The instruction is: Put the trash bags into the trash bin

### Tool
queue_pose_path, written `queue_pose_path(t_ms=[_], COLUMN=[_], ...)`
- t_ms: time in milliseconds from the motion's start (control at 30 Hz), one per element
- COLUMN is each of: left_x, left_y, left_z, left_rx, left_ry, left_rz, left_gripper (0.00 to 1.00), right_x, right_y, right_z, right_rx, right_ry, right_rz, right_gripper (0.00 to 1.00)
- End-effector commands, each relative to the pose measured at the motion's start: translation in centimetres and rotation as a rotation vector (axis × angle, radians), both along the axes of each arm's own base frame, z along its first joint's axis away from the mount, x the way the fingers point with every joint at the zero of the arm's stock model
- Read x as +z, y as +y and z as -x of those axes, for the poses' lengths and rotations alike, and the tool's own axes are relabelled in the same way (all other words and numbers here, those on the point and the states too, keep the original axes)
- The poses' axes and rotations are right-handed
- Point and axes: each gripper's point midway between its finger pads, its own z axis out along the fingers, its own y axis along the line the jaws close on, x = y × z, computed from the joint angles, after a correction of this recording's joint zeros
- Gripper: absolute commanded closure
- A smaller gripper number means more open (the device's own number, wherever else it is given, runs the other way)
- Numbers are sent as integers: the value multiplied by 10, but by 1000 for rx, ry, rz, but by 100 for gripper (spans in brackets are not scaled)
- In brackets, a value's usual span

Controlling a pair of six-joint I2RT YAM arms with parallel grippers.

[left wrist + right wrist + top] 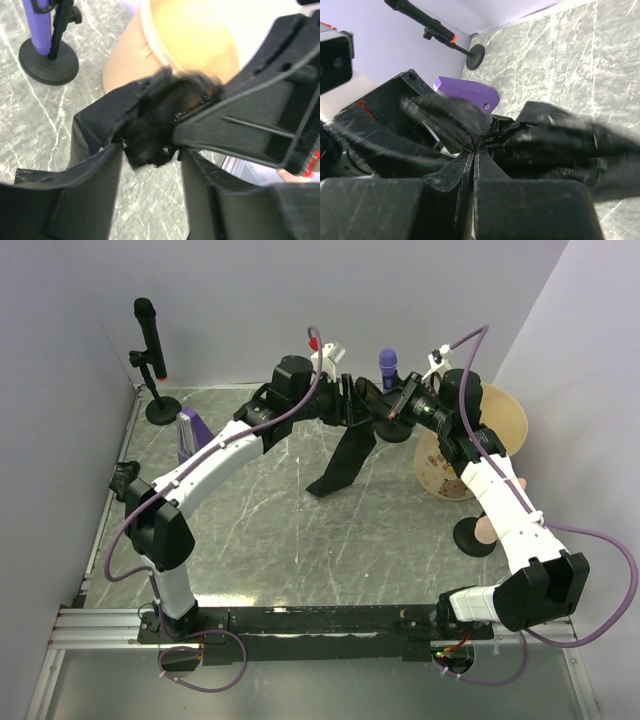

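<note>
A black trash bag (345,455) hangs in mid-air over the table's middle back, and its lower end is clear of the table. My right gripper (385,410) is shut on the bag's bunched top, with the film pinched between its closed fingers (476,155). My left gripper (352,405) faces it with its jaws apart. The bag's crumpled top (147,125) sits just past the left fingertips, and bare table shows between them (150,160). The tan trash bin (500,415) lies tilted at the right, right behind the right gripper. Its pale inside shows in the left wrist view (190,35).
A purple microphone (388,365) stands on a round base (50,62) behind the grippers. A black microphone on a stand (148,330) is at the back left. A purple box (188,430) lies under the left arm. Another round stand base (470,538) is under the right arm.
</note>
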Motion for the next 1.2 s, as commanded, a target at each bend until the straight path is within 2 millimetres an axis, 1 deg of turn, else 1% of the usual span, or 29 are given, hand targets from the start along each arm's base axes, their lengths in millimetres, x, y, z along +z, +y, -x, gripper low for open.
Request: queue_pose_path(t_ms=[0, 67, 100, 133, 167, 200, 267, 367, 500, 600, 700, 733, 833, 867, 900, 933, 967, 1000, 1033, 1067, 1100, 1133, 1167], left_x=[18, 19, 20, 22, 22, 22, 19, 15, 11, 9, 11, 16, 25, 25, 34, 31, 40, 46, 54, 65, 66, 73, 73], left_y=[2, 5, 4, 5, 6, 10, 17, 35, 53, 62, 69, 71, 80, 84, 87, 93, 99, 110, 118, 123, 131, 138, 141], left_z=[-15, -17, -17, -17, -18, -21, -20, -17, -5, 7, 15, 18, 25, 27, 16, 5, -7, -21, -29, -36, -43, -46, -43], left_rx=[42, 39, 30, 17, 20, 29, 19, 9, -52, -107, -166, -196, -299, -334, -327, -296, -236, -159, -120, -82, -7, 57, 82], left_ry=[-46, -38, -40, -58, -71, -75, -75, -72, -103, -112, -144, -170, -230, -243, -306, -329, -344, -310, -304, -313, -280, -282, -268], left_rz=[52, 80, 92, 96, 94, 90, 81, 65, 19, -19, -46, -52, -100, -128, -168, -220, -236, -220, -185, -134, -101, -66, -30], left_gripper=[51, 58, 65, 80, 93, 99, 99, 99, 99, 99, 99, 99, 99, 99, 96, 93, 90, 82, 77, 75, 72, 66, 58], right_x=[17, 15, 14, 14, 14, 14, 15, 17, 19, 23, 26, 26, 24, 24, 25, 27, 29, 32, 35, 37, 39, 40, 40], right_y=[2, 0, 0, -2, -4, -7, -15, -27, -42, -48, -49, -51, -60, -63, -65, -66, -67, -67, -67, -67, -66, -65, -64], right_z=[10, 9, 8, 7, 5, 3, -2, -9, -17, -19, -18, -17, -15, -13, -9, -6, -3, 0, 2, 4, 6, 8, 8], right_rx=[25, 17, 15, 10, 3, -7, -27, -53, -77, -73, -39, -33, -35, -31, -22, -16, -14, -17, -18, -24, -24, -21, -25], right_ry=[-42, -36, -34, -36, -37, -42, -50, -66, -89, -130, -211, -231, -296, -322, -361, -387, -405, -420, -430, -428, -423, -416, -405], right_rz=[-37, -36, -36, -33, -30, -26, -17, 1, 24, 65, 155, 187, 306, 351, 408, 438, 455, 464, 463, 455, 444, 433, 421], right_gripper=[100, 100, 100, 100, 100, 100, 100, 100, 100, 100, 100, 100, 100, 100, 100, 100, 100, 100, 100, 100, 100, 100, 100])
